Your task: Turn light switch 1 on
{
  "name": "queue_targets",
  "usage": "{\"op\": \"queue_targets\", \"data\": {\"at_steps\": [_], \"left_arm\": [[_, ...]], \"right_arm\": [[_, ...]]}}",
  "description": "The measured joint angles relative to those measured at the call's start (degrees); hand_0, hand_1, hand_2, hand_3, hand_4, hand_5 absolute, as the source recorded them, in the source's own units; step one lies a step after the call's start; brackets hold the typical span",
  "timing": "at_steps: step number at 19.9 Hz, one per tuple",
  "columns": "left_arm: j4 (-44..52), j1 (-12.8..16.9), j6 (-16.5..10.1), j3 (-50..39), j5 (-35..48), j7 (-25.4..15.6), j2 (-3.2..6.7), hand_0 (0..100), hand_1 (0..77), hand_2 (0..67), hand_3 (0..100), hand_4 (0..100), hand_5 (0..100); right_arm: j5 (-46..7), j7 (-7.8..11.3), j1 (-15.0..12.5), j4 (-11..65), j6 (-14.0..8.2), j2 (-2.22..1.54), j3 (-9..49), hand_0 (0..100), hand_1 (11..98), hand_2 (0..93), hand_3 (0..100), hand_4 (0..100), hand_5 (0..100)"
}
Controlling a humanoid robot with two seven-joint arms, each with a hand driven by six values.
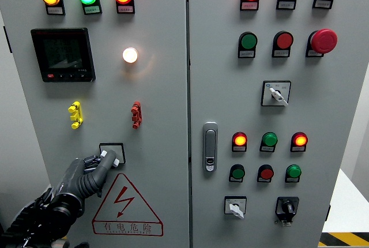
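Observation:
A small rotary switch (117,149) with a pale knob on a square black-framed plate sits low on the grey left cabinet door (161,86). My left hand (104,159), black and jointed, comes up from the lower left. Its fingertips are closed around the knob and cover most of it. Above the switch a round white lamp (130,55) glows. The right hand does not show.
A yellow toggle (75,115) and a red toggle (136,115) sit above the switch, and a black meter display (63,55) higher up. A red warning triangle (124,199) lies below. The right door carries a latch handle (210,146), push buttons, an emergency stop (323,41) and rotary selectors (275,93).

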Motion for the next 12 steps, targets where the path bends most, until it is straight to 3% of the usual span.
{"op": "queue_targets", "data": {"at_steps": [2,7,12], "left_arm": [[0.0,0.09,0.06,-0.01,0.0,-0.03,0.02,66,34.4,52.6,99,100,94],[-0.12,0.42,0.82,-0.04,0.0,-0.08,0.03,32,37.2,52.5,99,100,94],[-0.26,0.82,0.93,-0.06,-0.08,-0.13,0.04,13,43.8,52.5,99,100,94]], "right_arm": [[0.0,0.0,0.0,0.0,0.0,0.0,0.0,0,19.5,0.0,19,19,11],[0.0,0.0,0.0,0.02,-0.02,0.0,0.0,0,19.5,0.0,19,19,11],[0.0,0.0,0.0,-0.02,-0.05,0.03,0.0,0,19.5,0.0,19,19,11]]}}
